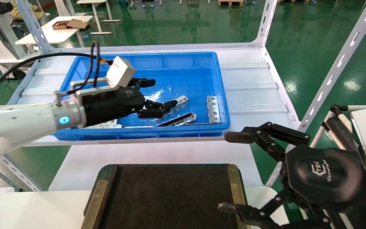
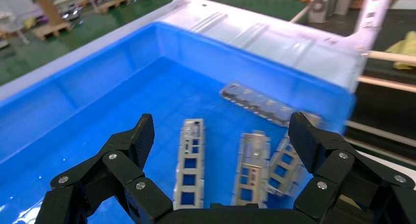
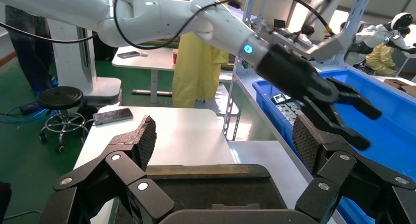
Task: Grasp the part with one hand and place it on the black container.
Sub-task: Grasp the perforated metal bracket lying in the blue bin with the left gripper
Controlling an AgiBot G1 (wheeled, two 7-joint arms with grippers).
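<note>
Silver-grey windowed metal part (image 2: pixel 190 162) lies flat, ungrasped.

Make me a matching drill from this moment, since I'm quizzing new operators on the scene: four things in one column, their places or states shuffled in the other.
1. left gripper
2. right gripper
3. part
4. black container

a. lying in the blue bin
b. open over the bin's parts
c. bare, on the white table
d. open beside the container's right rim

Pairs: 1-b, 2-d, 3-a, 4-c
</note>
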